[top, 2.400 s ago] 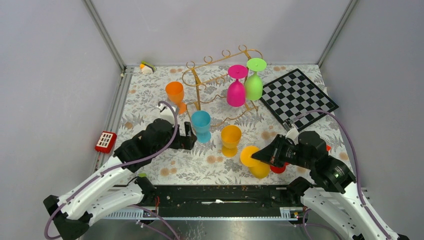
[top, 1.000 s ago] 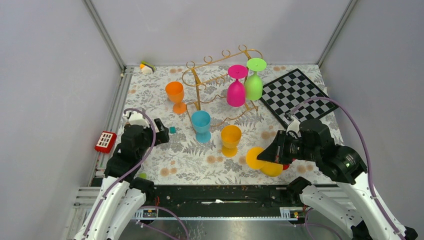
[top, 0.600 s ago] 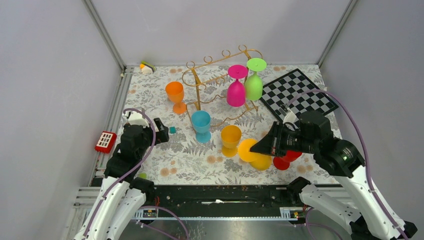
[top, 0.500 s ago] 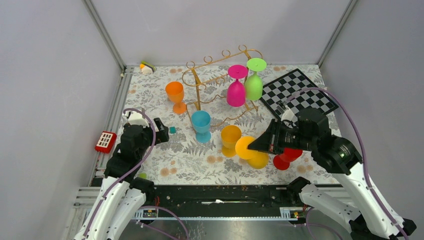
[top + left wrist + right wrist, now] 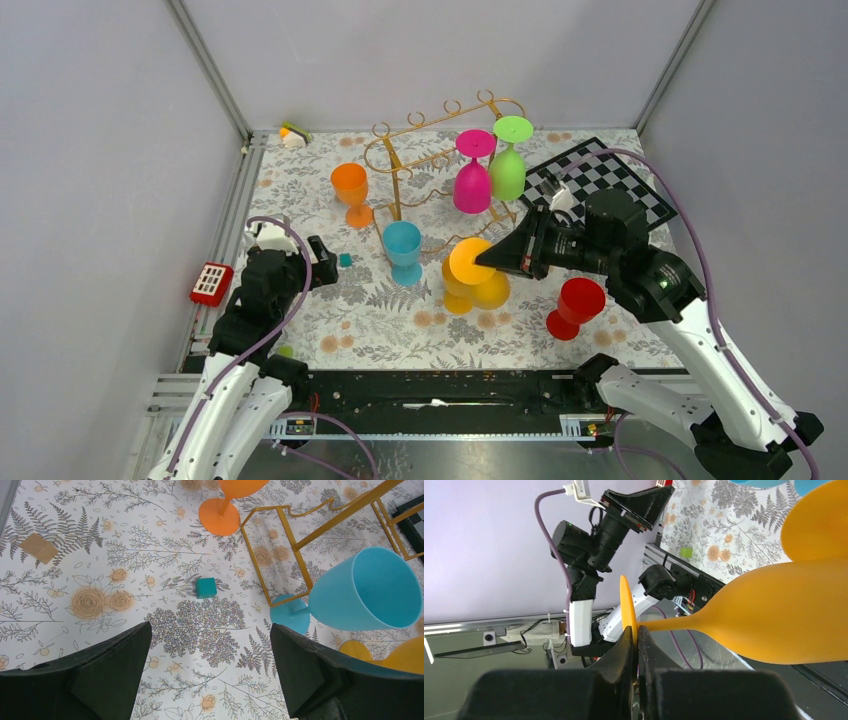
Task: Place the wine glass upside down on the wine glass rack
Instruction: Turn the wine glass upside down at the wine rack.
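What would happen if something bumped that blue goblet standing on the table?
It would probably tip easily: the blue goblet carries a wide bowl on a thin stem above a smaller foot. Once down it would likely roll in a curve, being round and tapered. It looks like opaque plastic, so probably light, not brittle.

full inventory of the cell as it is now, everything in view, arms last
wine glass rack: 1, gold wire, far middle of table
pink glass: 1, pink, hanging upside down on the rack
green glass: 1, green, hanging upside down beside the pink one
orange glass: 1, orange, upright, left of rack
blue glass: 1, blue, upright, in front of rack
standing yellow glass: 1, yellow, upright, behind the held one
red glass: 1, red, upright, near right
held glass: 1, yellow, upside down above the table
checkerboard: 1, black-white, far right
cube: 1, teal, left of blue glass
block: 1, tan, table's left side
red box: 1, red, white grid, by left rail
left gripper: black, open, empty
right gripper: black, shut on held glass's foot
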You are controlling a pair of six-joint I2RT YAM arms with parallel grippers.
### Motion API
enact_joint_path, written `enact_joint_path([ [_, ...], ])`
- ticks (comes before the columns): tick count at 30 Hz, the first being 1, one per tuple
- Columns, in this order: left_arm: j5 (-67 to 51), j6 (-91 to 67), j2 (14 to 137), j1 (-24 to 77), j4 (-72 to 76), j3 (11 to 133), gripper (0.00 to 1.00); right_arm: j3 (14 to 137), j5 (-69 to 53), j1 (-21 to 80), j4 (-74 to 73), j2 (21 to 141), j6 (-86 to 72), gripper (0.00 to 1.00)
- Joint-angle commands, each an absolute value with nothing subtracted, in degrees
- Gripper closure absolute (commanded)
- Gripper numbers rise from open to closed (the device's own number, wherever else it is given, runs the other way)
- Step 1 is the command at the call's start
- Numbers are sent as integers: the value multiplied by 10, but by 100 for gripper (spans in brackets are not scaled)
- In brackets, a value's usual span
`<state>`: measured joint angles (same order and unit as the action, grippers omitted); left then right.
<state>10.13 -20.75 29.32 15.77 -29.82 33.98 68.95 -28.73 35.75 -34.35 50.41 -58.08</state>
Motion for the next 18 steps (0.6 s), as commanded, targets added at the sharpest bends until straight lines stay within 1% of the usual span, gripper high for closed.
enact_joint_path([
  [1, 102, -200, 292, 156, -264, 337, 1, 725, -289, 362, -278, 519, -605, 100],
  [11, 98, -200, 294, 156, -262, 337, 1, 726, -258, 362, -217, 536, -641, 100],
  [18, 100, -199, 293, 156, -263, 337, 1, 755, -234, 361, -210, 552, -634, 100],
])
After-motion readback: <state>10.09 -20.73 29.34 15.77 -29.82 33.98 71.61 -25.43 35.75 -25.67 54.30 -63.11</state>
